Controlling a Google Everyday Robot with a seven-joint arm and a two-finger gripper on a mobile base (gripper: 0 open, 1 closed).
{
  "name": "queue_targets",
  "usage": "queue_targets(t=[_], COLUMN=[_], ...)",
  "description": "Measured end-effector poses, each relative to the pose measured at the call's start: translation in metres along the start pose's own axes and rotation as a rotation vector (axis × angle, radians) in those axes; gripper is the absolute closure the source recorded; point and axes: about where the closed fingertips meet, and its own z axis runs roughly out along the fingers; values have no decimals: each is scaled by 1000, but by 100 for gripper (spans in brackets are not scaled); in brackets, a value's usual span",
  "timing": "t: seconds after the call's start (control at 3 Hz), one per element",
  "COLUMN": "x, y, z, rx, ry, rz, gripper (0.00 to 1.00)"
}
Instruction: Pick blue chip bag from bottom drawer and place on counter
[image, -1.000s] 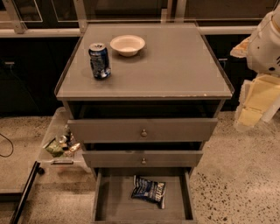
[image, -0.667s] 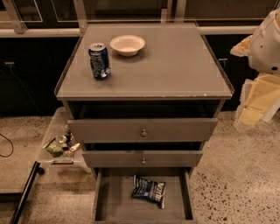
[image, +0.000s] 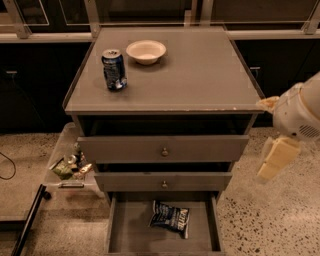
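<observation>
The blue chip bag (image: 170, 218) lies flat on the floor of the open bottom drawer (image: 127, 232), near its middle. The counter (image: 200, 75) is the cabinet's flat grey top. My gripper (image: 277, 159) hangs at the right of the cabinet, beyond its right side, just above the height of the counter. It is apart from the bag and well above and to the right of it. It holds nothing that I can see.
A blue-and-silver soda can (image: 114, 69) and a pale bowl (image: 145, 51) stand on the counter's back left. The two upper drawers (image: 162, 148) are pulled out a little. A clear bin with small items (image: 70, 167) sits on the floor left of the cabinet.
My arm and gripper have moved down along the right side of the cabinet, to just above counter height. The bag, can and bowl have not moved.
</observation>
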Motion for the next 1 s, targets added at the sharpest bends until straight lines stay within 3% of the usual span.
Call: queue_targets(t=[0.33,1.0], x=[19,59], y=[-2,-13], z=[55,142], rx=[-28,-105], ry=[-57,-84], rz=[-34,-69], gripper=[0,0])
